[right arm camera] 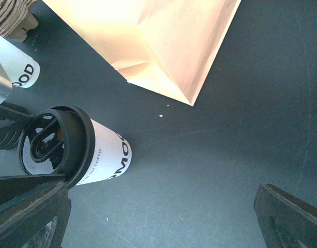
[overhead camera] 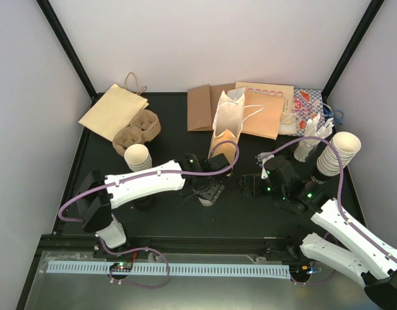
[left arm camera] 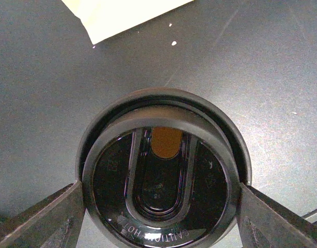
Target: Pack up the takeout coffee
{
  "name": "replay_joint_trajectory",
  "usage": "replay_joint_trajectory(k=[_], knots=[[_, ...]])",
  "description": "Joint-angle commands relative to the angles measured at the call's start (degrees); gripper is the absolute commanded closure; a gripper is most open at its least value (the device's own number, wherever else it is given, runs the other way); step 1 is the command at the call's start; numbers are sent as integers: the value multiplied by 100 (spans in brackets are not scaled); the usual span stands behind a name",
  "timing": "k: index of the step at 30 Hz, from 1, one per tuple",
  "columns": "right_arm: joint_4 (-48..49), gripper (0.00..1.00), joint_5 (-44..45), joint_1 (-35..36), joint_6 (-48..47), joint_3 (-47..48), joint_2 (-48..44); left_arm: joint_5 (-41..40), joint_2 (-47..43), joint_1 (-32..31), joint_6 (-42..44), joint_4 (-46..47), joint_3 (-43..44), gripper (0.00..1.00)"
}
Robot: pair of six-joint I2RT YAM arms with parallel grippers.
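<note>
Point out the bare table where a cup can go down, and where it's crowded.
Bare: the near strip of table between the two arms, ahead of the front rail; also the left edge beside the pulp tray. Crowded: the back row of paper bags, the cup stack at right, and the middle, where the left hand grips the lidded cup.
</note>
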Motion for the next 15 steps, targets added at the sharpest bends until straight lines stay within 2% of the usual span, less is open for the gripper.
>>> replay_joint_trajectory(k=[1, 4, 8, 15], knots=[[68, 1, -56, -4, -8, 37, -80, 77, 42, 49, -53, -73, 79, 20], [34, 1, -56, 1, 13, 39, -149, 184, 42, 94, -38, -49, 45, 20], [-18, 1, -28, -1, 24, 39, -204, 168, 3, 123, -51, -95, 55, 25], [26, 1, -80, 1, 61, 31, -175, 3, -215, 245, -96, -284, -29, 26]])
